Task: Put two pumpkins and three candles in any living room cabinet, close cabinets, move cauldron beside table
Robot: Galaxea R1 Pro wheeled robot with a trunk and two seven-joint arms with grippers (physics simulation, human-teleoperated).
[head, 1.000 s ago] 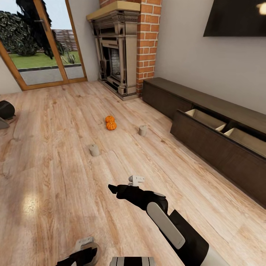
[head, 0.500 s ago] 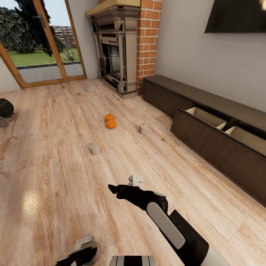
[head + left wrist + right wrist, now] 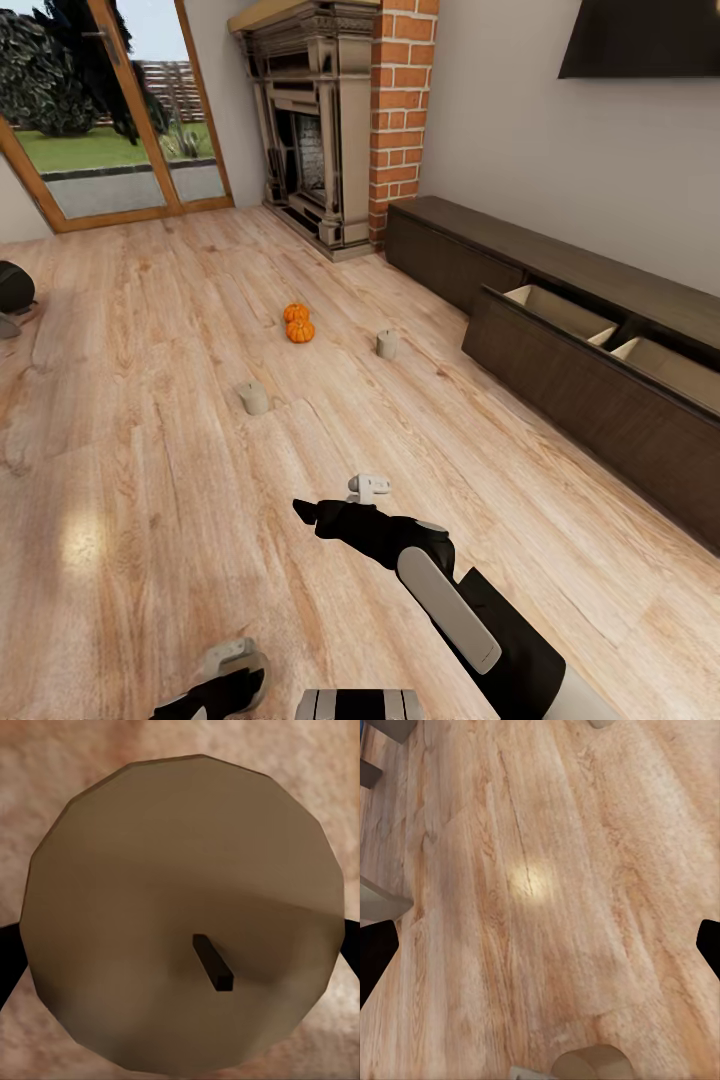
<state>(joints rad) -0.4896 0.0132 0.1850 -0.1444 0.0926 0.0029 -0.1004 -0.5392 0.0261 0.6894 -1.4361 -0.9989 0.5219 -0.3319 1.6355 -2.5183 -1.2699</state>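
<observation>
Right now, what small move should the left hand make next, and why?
Probably keep the left hand closed firmly on the round beige candle and carry it. The left wrist view shows its top and dark wick centred between the hand's dark fingers, which already grip it.

Right arm (image 3: 470,620) stretched forward over the floor, right claw (image 3: 340,505) empty (fingers parted), left claw (image 3: 225,680) low, clamped on candle (image 3: 180,922)

I see two orange pumpkins (image 3: 298,323) touching on floor, two beige candles (image 3: 253,397) upright nearby, third candle (image 3: 180,922) close-up, cabinet (image 3: 590,375) front pulled open.
</observation>
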